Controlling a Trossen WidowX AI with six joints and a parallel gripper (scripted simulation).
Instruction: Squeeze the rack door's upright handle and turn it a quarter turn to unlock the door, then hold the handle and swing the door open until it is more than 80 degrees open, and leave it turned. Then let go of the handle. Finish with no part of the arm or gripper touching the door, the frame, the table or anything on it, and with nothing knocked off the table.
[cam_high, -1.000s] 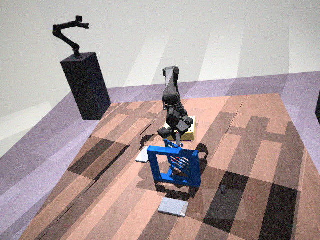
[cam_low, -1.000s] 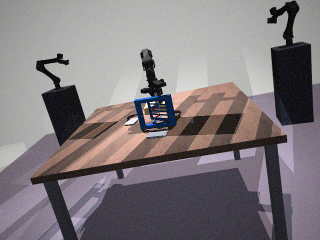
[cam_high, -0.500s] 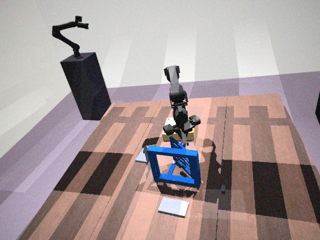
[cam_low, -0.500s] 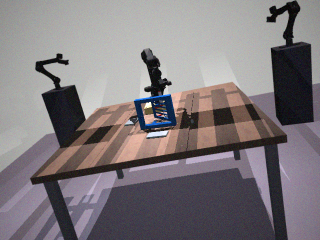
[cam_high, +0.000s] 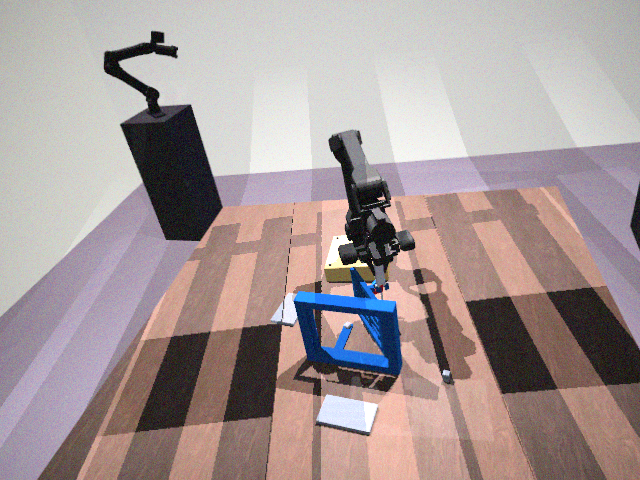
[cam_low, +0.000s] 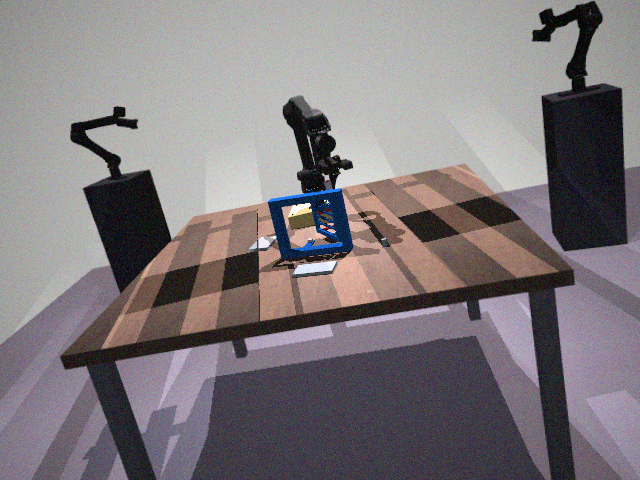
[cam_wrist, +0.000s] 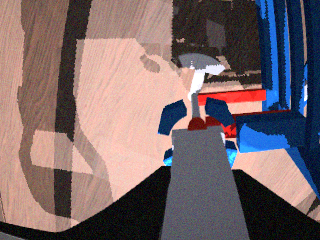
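Observation:
The blue rack frame (cam_high: 341, 301) (cam_low: 344, 222) stands upright on the table. Its blue slatted door (cam_high: 373, 325) (cam_low: 316, 222) (cam_wrist: 271, 60) is swung far out toward the arm from the right-hand post, seen almost edge-on in the top view; whether it is past 80 degrees I cannot tell. My gripper (cam_high: 381, 285) (cam_wrist: 200, 178) is shut on the door's blue handle (cam_wrist: 219, 111), whose lobes show on both sides of the fingers. Red parts (cam_wrist: 232, 95) run from the handle to the door. In the exterior view the fingertips are hidden behind the frame.
A yellow block (cam_high: 348, 274) (cam_low: 301, 221) is behind the frame. White plates lie in front (cam_high: 347, 414) (cam_low: 315, 269) and at left (cam_high: 284, 313) (cam_low: 261, 244). A small grey block (cam_high: 447, 376) (cam_low: 384, 241) is at right. A blue bar (cam_high: 342, 338) with a white tip lies behind the frame opening.

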